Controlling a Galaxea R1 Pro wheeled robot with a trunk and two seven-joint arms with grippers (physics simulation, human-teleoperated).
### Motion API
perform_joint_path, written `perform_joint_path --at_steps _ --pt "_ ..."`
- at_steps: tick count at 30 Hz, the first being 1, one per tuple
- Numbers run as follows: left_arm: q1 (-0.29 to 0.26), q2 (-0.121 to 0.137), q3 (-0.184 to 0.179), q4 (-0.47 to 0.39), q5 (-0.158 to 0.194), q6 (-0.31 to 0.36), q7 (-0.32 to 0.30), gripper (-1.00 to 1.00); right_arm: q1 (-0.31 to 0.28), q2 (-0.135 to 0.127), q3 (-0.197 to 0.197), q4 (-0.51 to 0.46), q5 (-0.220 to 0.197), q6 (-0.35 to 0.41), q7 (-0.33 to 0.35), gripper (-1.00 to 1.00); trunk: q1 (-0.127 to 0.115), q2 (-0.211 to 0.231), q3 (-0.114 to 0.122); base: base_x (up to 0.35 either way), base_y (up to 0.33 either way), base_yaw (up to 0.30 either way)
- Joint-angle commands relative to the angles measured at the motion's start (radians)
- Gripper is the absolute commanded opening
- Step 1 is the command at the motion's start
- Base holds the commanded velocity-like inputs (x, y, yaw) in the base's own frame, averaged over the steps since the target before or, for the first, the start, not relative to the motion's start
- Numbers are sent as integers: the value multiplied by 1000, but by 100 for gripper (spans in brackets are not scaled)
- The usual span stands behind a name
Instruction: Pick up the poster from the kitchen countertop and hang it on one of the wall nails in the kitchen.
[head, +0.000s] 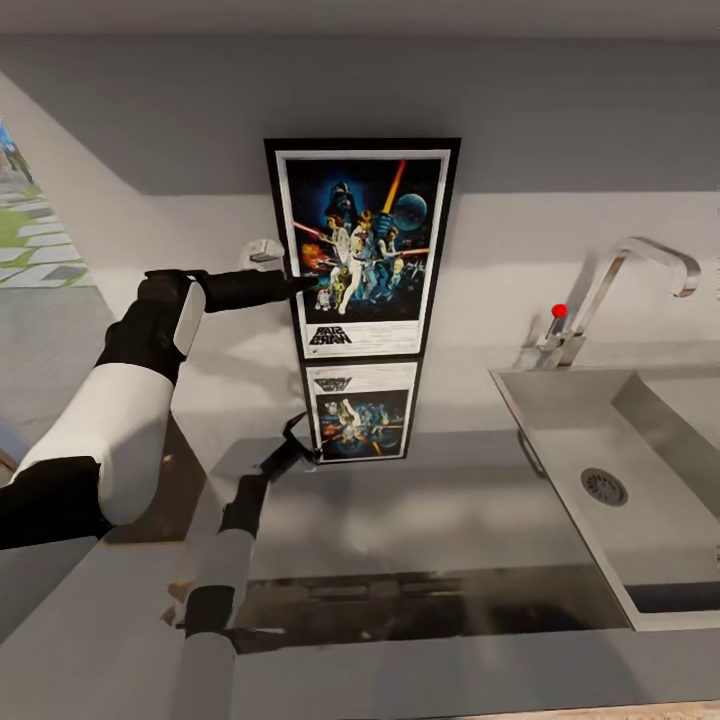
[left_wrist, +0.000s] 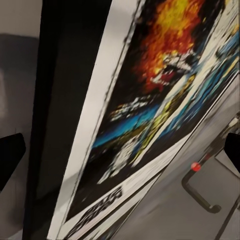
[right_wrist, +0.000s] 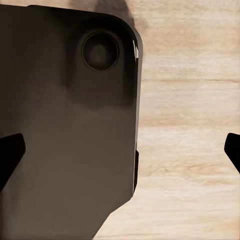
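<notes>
1. Nearest to us, the right gripper (right_wrist: 120, 150) shows just two dark fingertips at the edges of its wrist view, set wide apart, so we read it as released, with nothing between them. Beyond it are a dark rounded panel (right_wrist: 65, 125) and a pale wood-grain floor (right_wrist: 190, 125); we judge this arm is hanging low, well away from the poster.
2. The left arm (head: 130, 380) is the nearer one. It reaches forward over the kitchen countertop (head: 450, 510), and the left gripper (head: 300, 284) sits at the poster's left edge.
3. In the left wrist view the fingertips (left_wrist: 10, 155) stand far apart, with the frame edge running between them. We take the claw to be open, not clenched on the frame, though actual contact is hard to make out.
4. The poster (head: 362, 245) stands upright at the back of the counter against the wall (head: 560, 130), long axis vertical. Its mirror image lies on the glossy slab below.
5. The coming move turns on the frame edge lying straight ahead between the fingers.
6. We can make out no nail on the wall. The tap (head: 620, 285) and sink (head: 640, 540) sit to the right.
</notes>
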Motion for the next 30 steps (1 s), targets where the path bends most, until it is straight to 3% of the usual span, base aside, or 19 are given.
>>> perform_joint_path --at_steps 1,22,23,30 --pt "-1 0 3 0 0 8 -4 100 0 0 1 -1 1 -1 0 100 0 0 -1 0 0 -131" --pt "-1 0 3 -27 1 9 -7 100 0 0 1 -1 1 -1 0 100 0 0 -1 0 0 -43" --pt "-1 0 3 -27 2 9 -7 -100 0 0 1 -1 1 -1 0 100 0 0 -1 0 0 0" --pt "-1 0 3 -27 2 9 -11 -100 0 0 1 -1 1 -1 0 100 0 0 -1 0 0 0"
